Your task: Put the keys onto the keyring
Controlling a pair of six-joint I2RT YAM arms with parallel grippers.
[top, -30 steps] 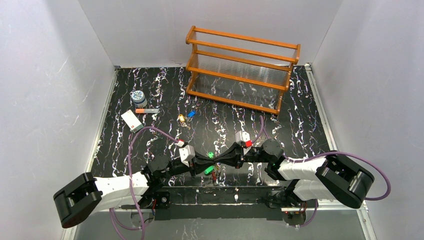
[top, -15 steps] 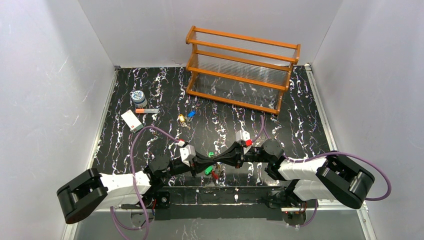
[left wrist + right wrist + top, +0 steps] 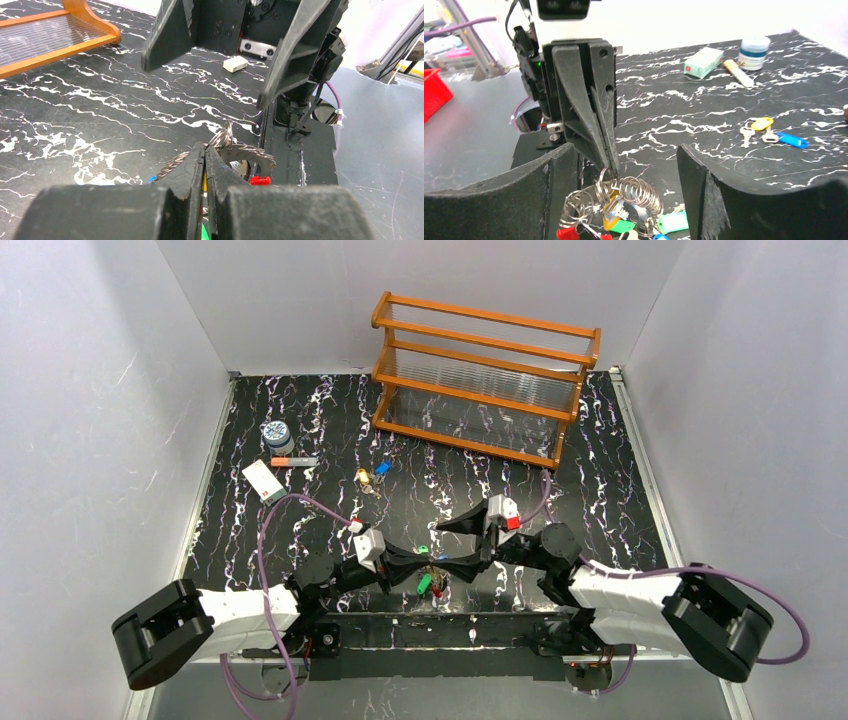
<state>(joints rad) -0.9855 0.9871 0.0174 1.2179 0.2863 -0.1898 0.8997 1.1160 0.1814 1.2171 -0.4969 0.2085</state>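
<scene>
1. Gripping the keyring (image 3: 626, 192) by its wire coil, the left claw (image 3: 205, 150) has its fingers pressed together on the metal. It holds the ring well above the table (image 3: 600, 490), close to the middle of the near edge.
2. The right claw (image 3: 456, 543) faces it head-on. Its fingers are spread wide, one to each side of the coil, and they grasp nothing.
3. The ring appears to be held up at this height so that the free claw can work at the coil or carry a key to it.
4. A green key (image 3: 672, 221) and a red piece (image 3: 260, 180) hang bunched under the coil. They appear to be on the ring, though the threading itself is too small to make out.
5. A yellow key (image 3: 762, 123) and a blue key (image 3: 791, 140) lie loose, just beside each other, left of the table's middle and well apart from the ring. The job looks only partly done.
6. A wooden rack (image 3: 485, 380) stands along the far edge. A patterned jar (image 3: 277, 433), an orange-tipped stick (image 3: 293, 461) and a white card (image 3: 263, 481) sit near the left edge, toward the far-left corner.
7. Nothing lies between the claws and the loose keys. The crowding is at the ring, where the two claws meet nose to nose. The right claw would likely need to draw clear before reaching out, and the dangling keys could snag.
</scene>
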